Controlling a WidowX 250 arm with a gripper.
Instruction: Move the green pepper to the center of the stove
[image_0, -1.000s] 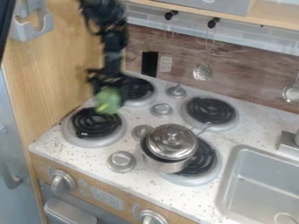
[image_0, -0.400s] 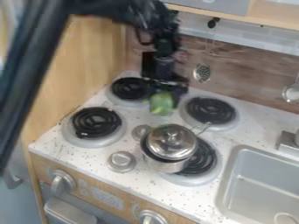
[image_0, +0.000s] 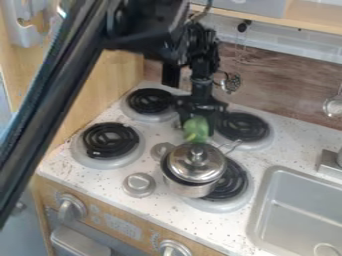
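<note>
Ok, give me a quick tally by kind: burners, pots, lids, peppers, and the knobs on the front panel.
Burners: 4
Pot: 1
Lid: 1
Pepper: 1
Front knobs: 2
Total: 9

In front of you is a white, speckled toy-kitchen desk (image_0: 160, 214) bearing four black coil burners (image_0: 110, 140) ringed in grey, with round grey knobs (image_0: 139, 184) between them. Your lidded silver metal pot (image_0: 190, 189) sits partly over the near-right burner.
</note>
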